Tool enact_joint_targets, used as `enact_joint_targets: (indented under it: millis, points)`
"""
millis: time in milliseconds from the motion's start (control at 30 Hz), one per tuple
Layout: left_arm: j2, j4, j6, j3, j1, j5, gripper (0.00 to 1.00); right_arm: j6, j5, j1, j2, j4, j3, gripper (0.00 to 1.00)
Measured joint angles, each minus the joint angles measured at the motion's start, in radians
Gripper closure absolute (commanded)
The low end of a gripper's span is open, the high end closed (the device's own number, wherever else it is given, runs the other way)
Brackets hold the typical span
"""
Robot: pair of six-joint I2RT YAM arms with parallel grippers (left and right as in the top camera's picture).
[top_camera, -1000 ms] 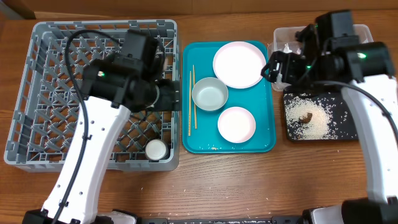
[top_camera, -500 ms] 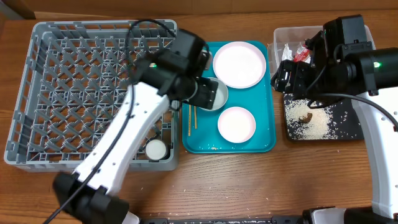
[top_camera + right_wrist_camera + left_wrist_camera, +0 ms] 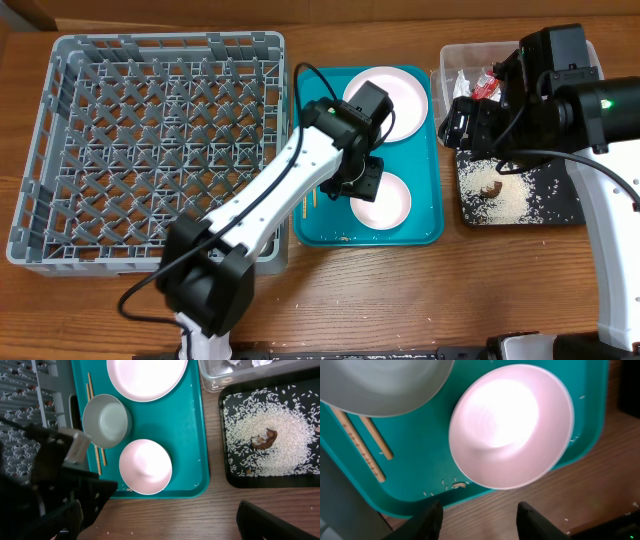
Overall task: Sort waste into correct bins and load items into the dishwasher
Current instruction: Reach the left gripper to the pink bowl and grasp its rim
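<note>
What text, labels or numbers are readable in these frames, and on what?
No text can be read in any view.
red-and-white wrapper: any print is too small to read.
chopsticks: faint marks along one stick, too blurred to read.

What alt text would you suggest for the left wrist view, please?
A pale pink bowl sits on a teal tray, the open left tool hovering above its near edge. A grey bowl, wooden chopsticks and stray rice grains lie nearby.
</note>
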State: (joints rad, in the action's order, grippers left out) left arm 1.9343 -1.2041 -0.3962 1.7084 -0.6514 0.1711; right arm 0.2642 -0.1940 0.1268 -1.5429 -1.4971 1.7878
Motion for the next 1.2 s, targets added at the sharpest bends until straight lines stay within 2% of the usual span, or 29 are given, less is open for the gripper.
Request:
enact_joint_targets:
  millis: [167, 333, 500, 567, 1200]
  points:
    - [0.091, -0.004, -0.077, 0.0, 0.001, -0.015, 0.52, 0.0, 0.0, 0.0, 0.0, 0.0, 0.0, 0.0]
    - [0.15, 0.003, -0.108, 0.0, 0.001, -0.033, 0.62, 0.0, 0.001, 0.0, 0.0, 0.0, 0.0, 0.0]
    - [0.191, 0.02, -0.127, 0.0, 0.001, -0.035, 0.79, 0.0, 0.001, 0.0, 0.0, -0.003, 0.0, 0.0]
    - [0.203, 0.026, -0.129, 0.0, 0.001, -0.034, 0.81, 0.0, 0.002, 0.0, 0.0, -0.006, 0.0, 0.0]
    - [0.206, 0.074, -0.13, 0.0, 0.001, -0.038, 0.81, 0.0, 0.004, 0.0, 0.0, 0.003, 0.0, 0.0]
